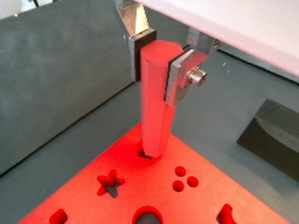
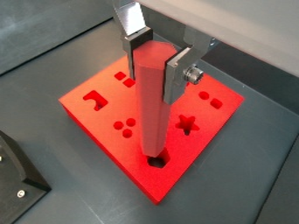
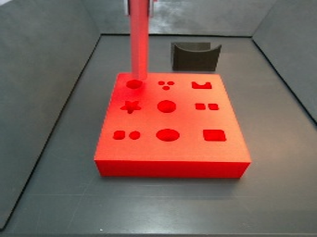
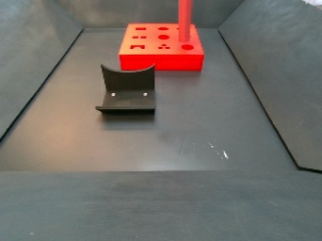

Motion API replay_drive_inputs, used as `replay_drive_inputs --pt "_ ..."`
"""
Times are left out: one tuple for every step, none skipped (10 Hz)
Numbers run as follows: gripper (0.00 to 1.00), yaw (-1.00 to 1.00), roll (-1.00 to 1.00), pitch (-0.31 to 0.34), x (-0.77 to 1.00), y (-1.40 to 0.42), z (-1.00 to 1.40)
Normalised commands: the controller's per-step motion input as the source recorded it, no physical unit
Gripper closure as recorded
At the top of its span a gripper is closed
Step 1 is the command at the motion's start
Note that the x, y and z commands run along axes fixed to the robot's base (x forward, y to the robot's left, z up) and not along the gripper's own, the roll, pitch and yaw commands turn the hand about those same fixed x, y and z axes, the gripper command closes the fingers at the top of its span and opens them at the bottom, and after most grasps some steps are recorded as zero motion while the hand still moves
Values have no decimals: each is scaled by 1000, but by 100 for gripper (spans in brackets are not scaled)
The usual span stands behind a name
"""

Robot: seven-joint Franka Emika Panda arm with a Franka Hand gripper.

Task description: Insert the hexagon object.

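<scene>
Pincer (image 1: 160,59) — silver plates, dark pads

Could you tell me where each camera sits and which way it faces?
Wrist views: mounted by the pincer, both looking down the red peg into the red block; silver fingers show.
Side view: above the block's front edge, facing the rear wall; silver finger edges visible at the top.
Side view: far off, across the floor; grey piece nearest.
All share peg and block.

Items counted on the surface (image 4: 164,141): one hexagon object (image 3: 137,42), red, upright; one red block (image 3: 169,125) with shaped holes at the far edge; one dark fixture (image 4: 126,89). One gripper (image 2: 162,63) over the block.
</scene>
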Motion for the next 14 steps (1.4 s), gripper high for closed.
replay_drive_inputs --pt "100 0 -44 -161 -80 51 -209" --pt "100 0 -26 -173 -94 14 -214" --pt "100 0 0 -166 -146 0 -171" --pt "100 0 0 -130 -146 0 -106" --pt "100 0 0 -157 -134 0 -137" --pt "100 0 0 -203 -189 0 -157" --pt "100 0 0 -203 -223 0 -126" --pt "100 0 -16 -234 -206 0 -143" --pt "100 0 0 -224 -174 0 -146" --pt "100 9 -13 -211 -60 0 -171" --pt "100 14 0 -171 -31 0 -134" --pt "100 0 0 33 0 0 0" --pt "100 0 151 37 157 -86 -249" --pt "100 0 156 34 166 -54 -460"
